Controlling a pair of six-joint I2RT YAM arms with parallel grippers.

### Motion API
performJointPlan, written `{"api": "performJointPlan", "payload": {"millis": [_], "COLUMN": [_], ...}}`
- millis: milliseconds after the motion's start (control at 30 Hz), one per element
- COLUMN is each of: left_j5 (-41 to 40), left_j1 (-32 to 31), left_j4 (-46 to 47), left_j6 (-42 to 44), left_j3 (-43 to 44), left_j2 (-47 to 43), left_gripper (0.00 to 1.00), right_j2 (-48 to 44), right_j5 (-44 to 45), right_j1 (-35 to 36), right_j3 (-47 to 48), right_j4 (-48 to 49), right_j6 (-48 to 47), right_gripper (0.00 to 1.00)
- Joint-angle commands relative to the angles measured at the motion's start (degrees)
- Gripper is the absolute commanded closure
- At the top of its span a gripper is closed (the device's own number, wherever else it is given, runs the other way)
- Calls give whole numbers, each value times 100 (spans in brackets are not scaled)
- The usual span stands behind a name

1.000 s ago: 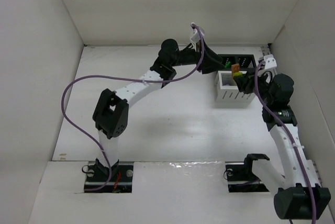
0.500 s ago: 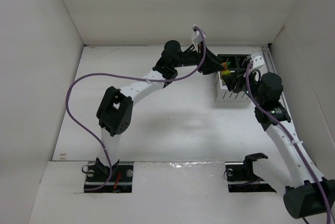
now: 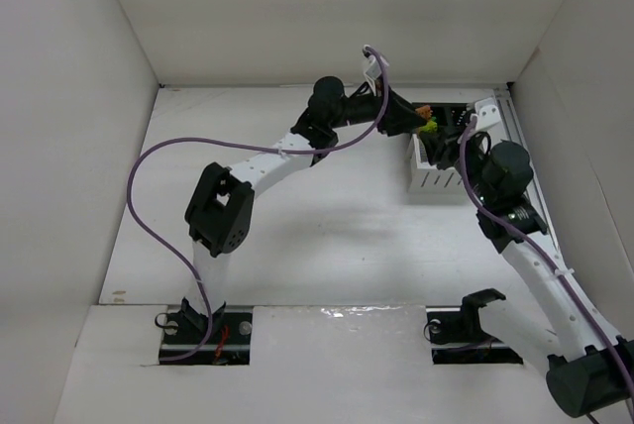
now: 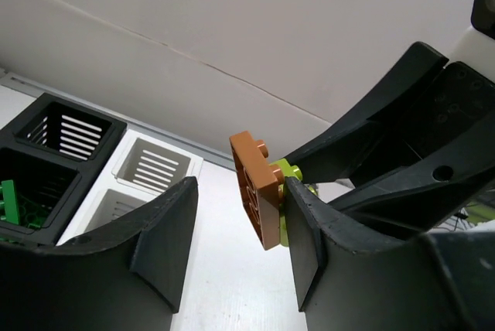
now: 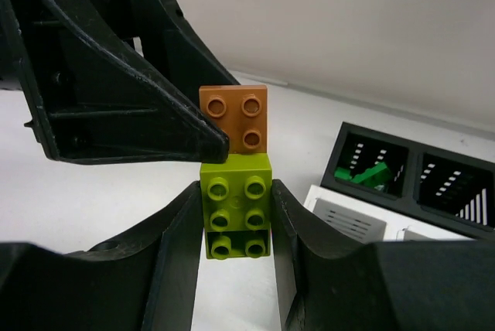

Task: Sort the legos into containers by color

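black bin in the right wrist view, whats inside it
The black bin holds green legos in its left compartment. The right compartment shows only slotted walls. Its floor is hidden below the rim, so I cannot tell whether anything lies there.

No writing, label, brand, number or sign can be read in any of the views
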Motion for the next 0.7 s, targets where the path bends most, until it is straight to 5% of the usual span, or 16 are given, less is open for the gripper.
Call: {"api": "performJointPlan", "payload": {"millis": [0, 233, 433, 667], "left_j5": [-279, -359, -429, -1139], "left_j1": [-20, -20, -20, -20], "left_j4": [177, 326, 379, -95], "left_j6": [-103, -174, -340, -411], "left_j3": [127, 21, 21, 82], "left_j2": [-57, -171, -171, -171], "left_gripper": [55, 59, 90, 100], "right_j2": [-205, -205, -205, -91], "right_j5": [265, 265, 546, 1082], "right_j1": [73, 187, 354, 723], "right_j3": [61, 8, -44, -44], "right_j4": [757, 757, 809, 1116], "right_j6": [-84, -154, -329, -698], "right_gripper": [100, 100, 100, 100]}}
